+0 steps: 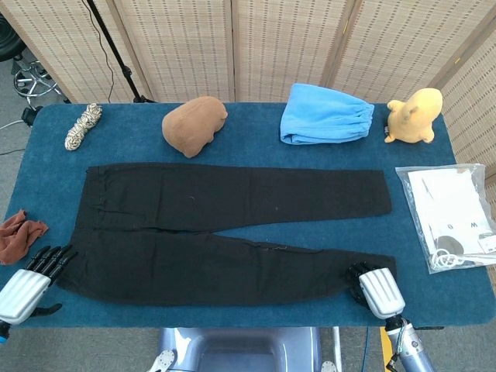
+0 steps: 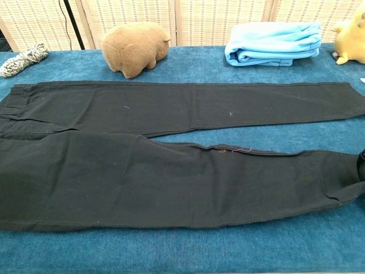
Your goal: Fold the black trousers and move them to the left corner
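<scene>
The black trousers [image 1: 225,229] [image 2: 171,154] lie flat across the blue table [image 1: 232,151], with the waist at the left and both legs reaching right. At the near left corner, my left hand [image 1: 31,280] has its fingers [image 1: 53,260] stretched out and apart, their tips at the edge of the waist's near corner; it holds nothing. My right hand [image 1: 376,288] is at the near right, its dark fingers [image 1: 356,275] curled over the hem of the near leg. In the chest view that hem [image 2: 356,174] is puckered at the frame's right edge, and neither hand shows clearly.
A brown plush [image 1: 194,124], a folded blue cloth [image 1: 324,115] and a yellow toy [image 1: 415,115] line the far side. A rope coil [image 1: 82,126] lies far left, a rust-red rag [image 1: 19,235] at the left edge, and a clear plastic bag [image 1: 449,215] on the right.
</scene>
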Robot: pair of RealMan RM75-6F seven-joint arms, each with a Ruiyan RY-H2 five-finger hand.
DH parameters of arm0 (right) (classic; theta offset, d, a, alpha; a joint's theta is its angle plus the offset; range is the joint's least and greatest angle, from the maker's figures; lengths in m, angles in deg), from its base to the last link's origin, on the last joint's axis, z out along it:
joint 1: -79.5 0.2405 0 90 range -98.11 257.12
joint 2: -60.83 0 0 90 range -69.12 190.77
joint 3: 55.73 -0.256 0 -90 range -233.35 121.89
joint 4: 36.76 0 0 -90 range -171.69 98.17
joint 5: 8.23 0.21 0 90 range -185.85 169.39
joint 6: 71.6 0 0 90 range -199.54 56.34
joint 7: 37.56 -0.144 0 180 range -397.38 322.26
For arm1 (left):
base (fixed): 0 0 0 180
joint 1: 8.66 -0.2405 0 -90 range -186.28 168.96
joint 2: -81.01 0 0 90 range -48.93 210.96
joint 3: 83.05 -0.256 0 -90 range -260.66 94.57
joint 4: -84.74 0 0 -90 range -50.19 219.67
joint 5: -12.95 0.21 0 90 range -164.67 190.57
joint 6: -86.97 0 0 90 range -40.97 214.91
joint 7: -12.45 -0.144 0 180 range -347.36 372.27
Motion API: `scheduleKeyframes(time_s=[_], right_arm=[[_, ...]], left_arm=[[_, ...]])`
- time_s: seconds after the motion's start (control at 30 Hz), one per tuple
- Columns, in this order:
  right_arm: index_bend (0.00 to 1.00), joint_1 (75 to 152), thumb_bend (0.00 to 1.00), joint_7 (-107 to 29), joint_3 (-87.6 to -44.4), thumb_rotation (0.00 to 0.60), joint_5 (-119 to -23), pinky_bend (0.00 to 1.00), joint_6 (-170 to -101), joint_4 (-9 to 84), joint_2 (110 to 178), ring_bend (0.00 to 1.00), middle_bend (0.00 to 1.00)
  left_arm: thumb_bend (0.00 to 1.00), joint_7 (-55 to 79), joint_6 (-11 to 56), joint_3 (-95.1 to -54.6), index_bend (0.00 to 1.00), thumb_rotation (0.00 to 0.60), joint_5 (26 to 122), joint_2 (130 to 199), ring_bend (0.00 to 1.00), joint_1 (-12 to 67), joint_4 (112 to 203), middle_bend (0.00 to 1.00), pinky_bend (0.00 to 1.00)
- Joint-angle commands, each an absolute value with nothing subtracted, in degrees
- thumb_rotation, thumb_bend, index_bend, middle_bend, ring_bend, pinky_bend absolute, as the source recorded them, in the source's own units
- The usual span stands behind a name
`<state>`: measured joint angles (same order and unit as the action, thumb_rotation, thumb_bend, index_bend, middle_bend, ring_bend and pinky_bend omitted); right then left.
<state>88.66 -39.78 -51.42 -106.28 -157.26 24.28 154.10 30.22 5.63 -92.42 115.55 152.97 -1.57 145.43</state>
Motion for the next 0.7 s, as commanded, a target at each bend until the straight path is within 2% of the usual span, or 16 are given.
scheduleKeyframes(time_s=[0.03, 0.3, 0.5, 0.7], right_arm=[[0.59, 88.70, 0.66, -39.61, -51.44, 0.600, -106.21, 0.64, -157.15, 24.68, 154.03, 0.47, 0.52], [0.59, 88.73, 0.67, -39.40, -51.60, 0.600, -105.99, 0.64, -157.10, 25.04, 153.97, 0.47, 0.52], [0.59, 88.79, 0.66, -39.44, -51.61, 0.600, -105.84, 0.64, -156.90, 25.25, 153.90, 0.47, 0.52], [0.59, 88.82, 0.67, -39.52, -51.73, 0.600, -105.79, 0.64, -157.06, 25.39, 153.86, 0.47, 0.52]], left_arm=[[0.02, 31.30, 5.02, -93.16, 0.00, 0.600, 115.28, 157.07, 0.00, -2.69, 139.50, 0.01, 0.00], [0.07, 33.28, 4.16, -92.73, 0.00, 0.600, 114.33, 160.68, 0.00, -2.92, 133.66, 0.02, 0.00], [0.20, 33.90, 4.05, -91.66, 0.02, 0.600, 113.82, 163.41, 0.00, -1.41, 131.38, 0.03, 0.06], [0.21, 33.09, 4.82, -91.88, 0.03, 0.600, 113.75, 163.98, 0.00, -0.62, 131.31, 0.03, 0.09]])
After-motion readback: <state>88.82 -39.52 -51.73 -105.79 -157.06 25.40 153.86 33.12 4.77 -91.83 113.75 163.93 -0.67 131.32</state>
